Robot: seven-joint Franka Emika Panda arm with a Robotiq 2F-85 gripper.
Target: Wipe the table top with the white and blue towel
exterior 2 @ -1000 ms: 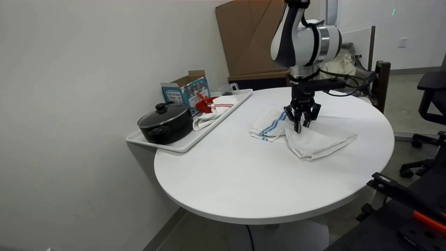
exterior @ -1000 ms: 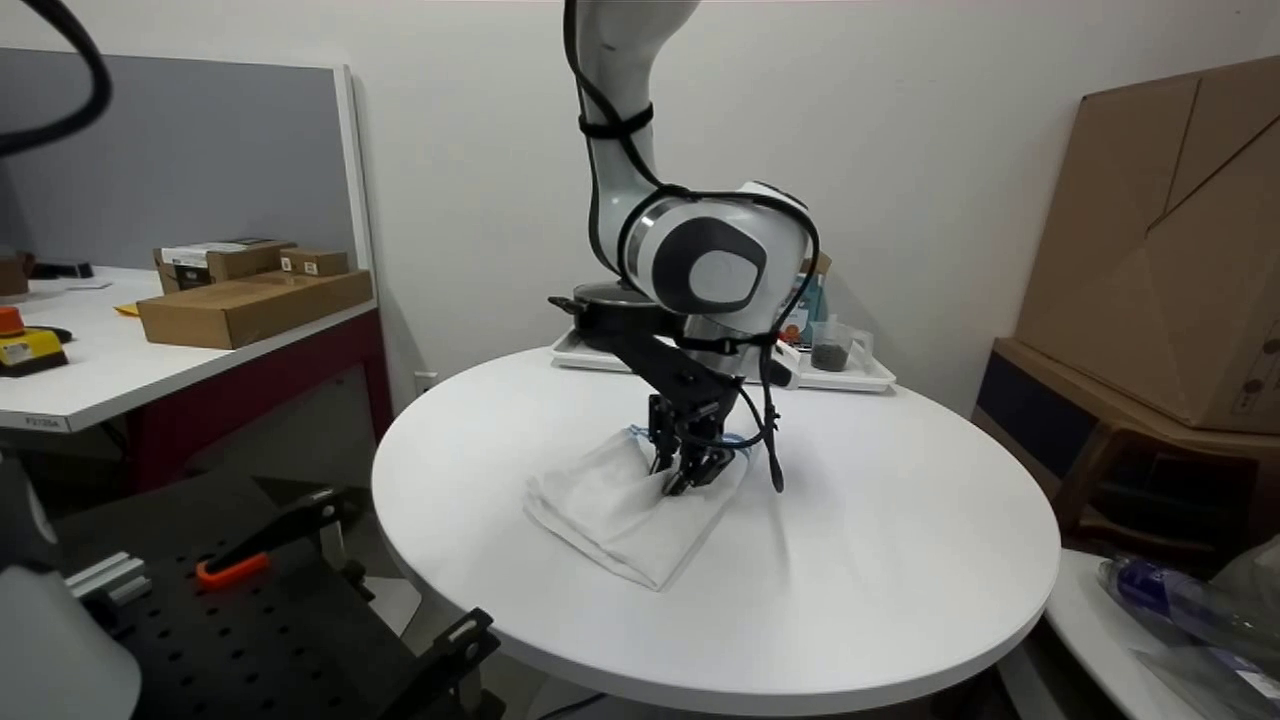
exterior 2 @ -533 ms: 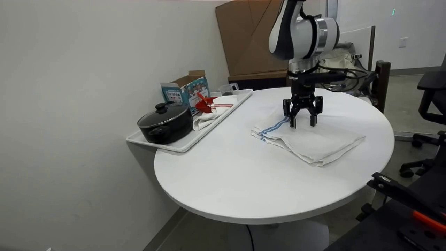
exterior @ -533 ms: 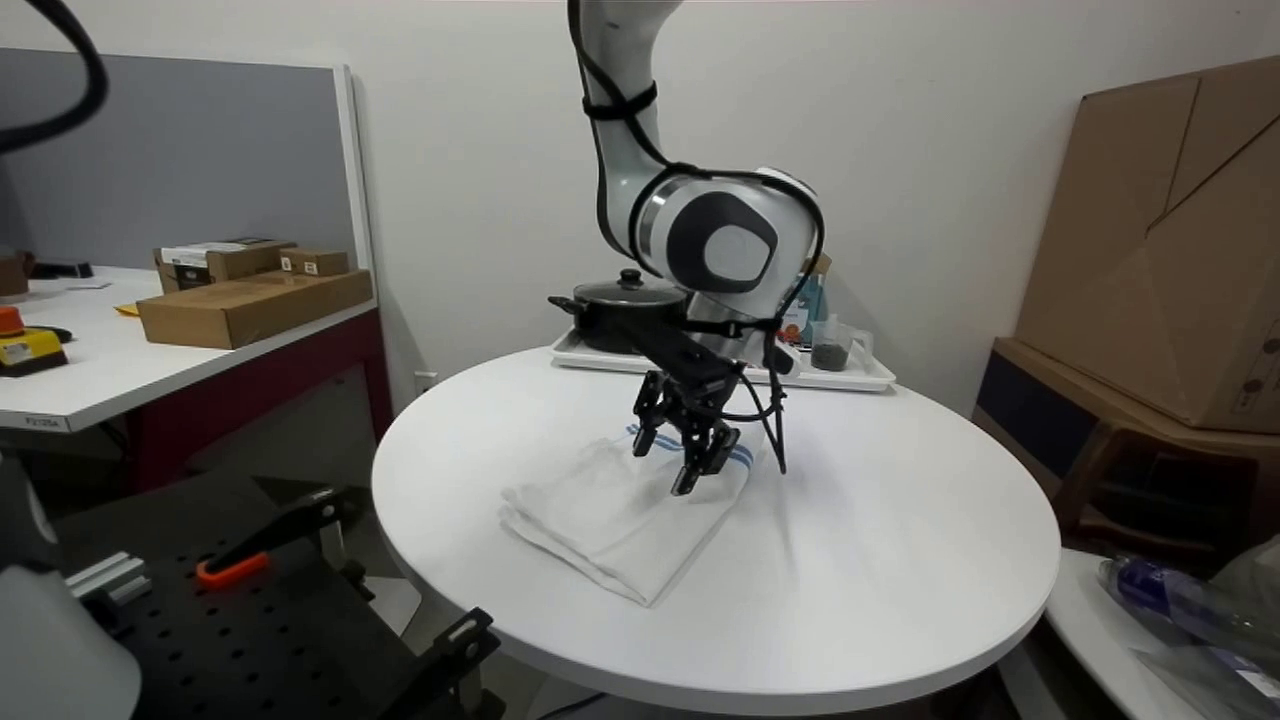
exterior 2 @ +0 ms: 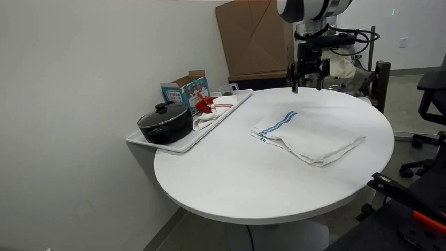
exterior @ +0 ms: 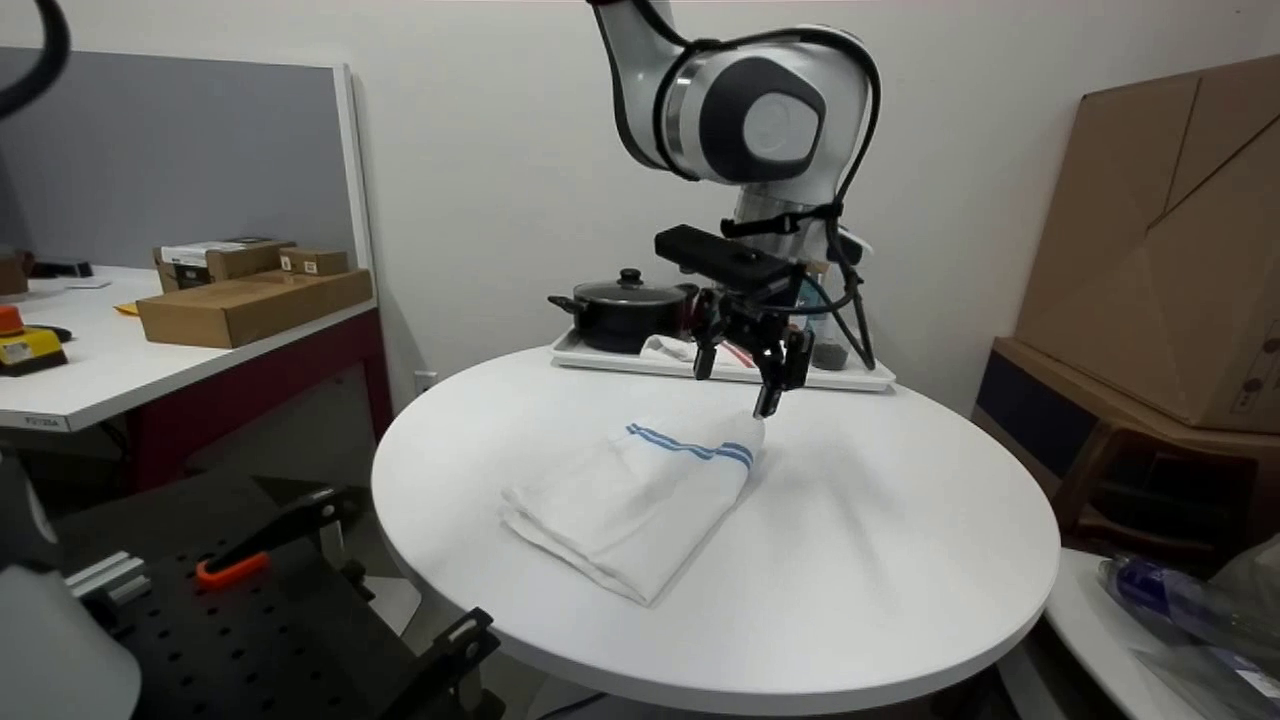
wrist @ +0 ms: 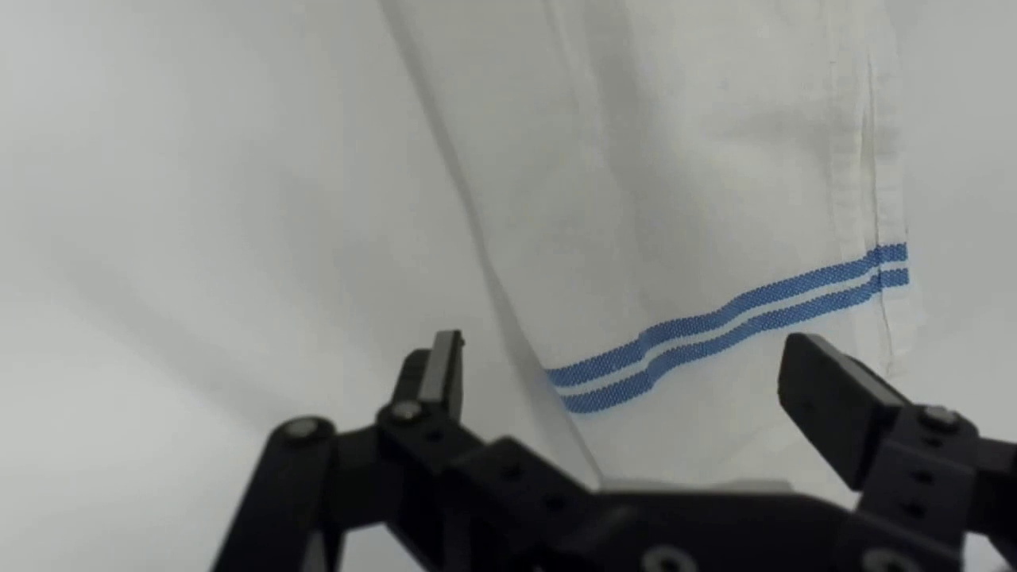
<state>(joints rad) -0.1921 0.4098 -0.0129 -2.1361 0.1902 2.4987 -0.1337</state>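
Observation:
The white and blue towel (exterior: 640, 510) lies folded and flat on the round white table top (exterior: 900, 560), its blue stripes across one end. Both exterior views show it whole, and in the wrist view the towel (wrist: 715, 159) fills much of the picture. My gripper (exterior: 735, 390) hangs above the table, past the striped end, touching nothing. In the wrist view the gripper (wrist: 621, 335) has its fingers wide apart, the towel lying below with nothing held between them. An exterior view shows the same raised gripper (exterior 2: 307, 89) clear of the towel (exterior 2: 310, 139).
A white tray (exterior 2: 188, 144) at the table's wall side holds a black lidded pot (exterior 2: 165, 122), a white cloth with red stripes (exterior 2: 223, 103), a red item (exterior 2: 204, 105), an opened box (exterior 2: 195, 89) and a clear measuring cup (exterior 2: 228, 89). A large cardboard box (exterior: 1150, 250) stands beyond.
The fingers, earlier down on the bunched towel, have spread and let go of it. The towel has flattened out, and the gripper has risen and moved a little to one side.

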